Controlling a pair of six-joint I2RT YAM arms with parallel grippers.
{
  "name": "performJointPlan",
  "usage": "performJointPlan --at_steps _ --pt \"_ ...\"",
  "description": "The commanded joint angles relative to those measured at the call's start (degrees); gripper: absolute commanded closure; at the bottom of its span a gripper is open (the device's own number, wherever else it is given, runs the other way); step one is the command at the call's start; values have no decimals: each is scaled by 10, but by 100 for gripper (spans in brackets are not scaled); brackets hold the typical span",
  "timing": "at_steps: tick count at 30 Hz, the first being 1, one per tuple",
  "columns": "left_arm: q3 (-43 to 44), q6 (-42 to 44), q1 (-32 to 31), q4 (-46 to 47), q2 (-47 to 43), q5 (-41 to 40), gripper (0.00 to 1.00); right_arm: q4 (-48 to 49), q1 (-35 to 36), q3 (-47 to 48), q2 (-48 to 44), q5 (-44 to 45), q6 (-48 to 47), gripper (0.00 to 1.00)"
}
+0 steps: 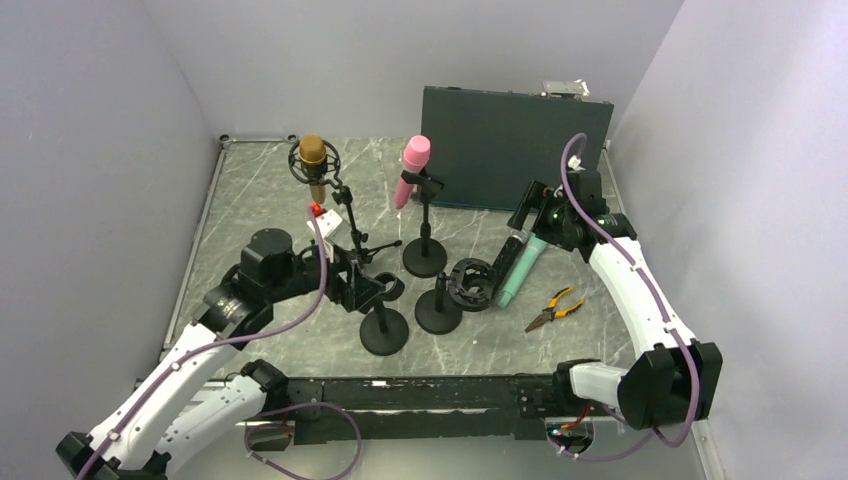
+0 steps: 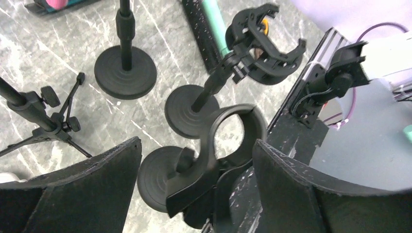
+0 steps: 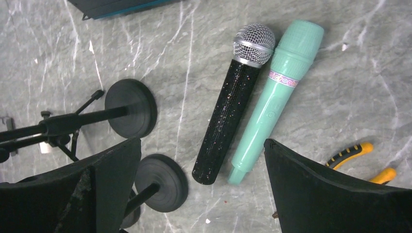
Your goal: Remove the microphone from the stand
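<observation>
The pink microphone [image 1: 413, 165] sat tilted in its clip on a round-based stand [image 1: 425, 262] toward the far middle of the table [image 1: 260, 200], in front of the dark panel [image 1: 510, 140]. A gold microphone [image 1: 313, 152] sat in a shock mount on the tripod stand [image 1: 352, 228] to its left. A black microphone [image 3: 231, 102] and a teal microphone [image 3: 274, 102] lay flat on the table at the right, side by side and touching, off any stand. Which mounted unit your task meant could not be told.

Your left pincer [image 2: 194, 150] stood wide apart astride an empty clip [image 2: 210, 158] on the front stand [image 1: 384, 330], gripping nothing. Your right pincer [image 3: 201, 145] hung fully spread above the two loose microphones, also empty.

Findings, offered as judgement:
- **Left pincer:** It was at a holder with nothing to remove. Closing there, or pulling away at an angle, would likely snag the clip and drag or topple that light stand into the cradle stand [image 1: 470, 285] just beside it.
- **Pink microphone:** A sideways pull against the clip's hold could tip its stand unless you braced the base.
- **Right pincer:** A low pass could roll the loose microphones toward the pliers [image 1: 553, 308].
</observation>
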Motion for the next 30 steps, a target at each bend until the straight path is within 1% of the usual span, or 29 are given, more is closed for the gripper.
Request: performJointPlan --at_steps 1,5,8,11,18,21,23,28,30 --pt "88 6 -3 -48 -3 -21 9 29 28 32 2 -8 -17 0" --pt "140 3 -2 -78 -1 -50 1 24 85 56 14 35 -19 0" --pt "155 -15 -2 -85 -12 -78 1 25 131 80 25 70 -19 0" --pt "151 -39 -3 -91 -42 -112 1 43 162 97 28 75 -15 0" --pt "145 -84 -3 -126 -131 -214 1 74 206 130 22 74 -10 0" --pt "153 -82 -3 -145 -149 -241 1 92 219 137 14 63 -11 0" --pt "168 -70 -3 -165 -143 -254 1 103 226 141 12 57 -11 0" --pt "241 -48 -3 -230 -93 -289 1 110 241 175 24 41 -14 0" --pt "252 -48 -3 -236 -81 -295 1 119 246 185 29 32 -14 0"
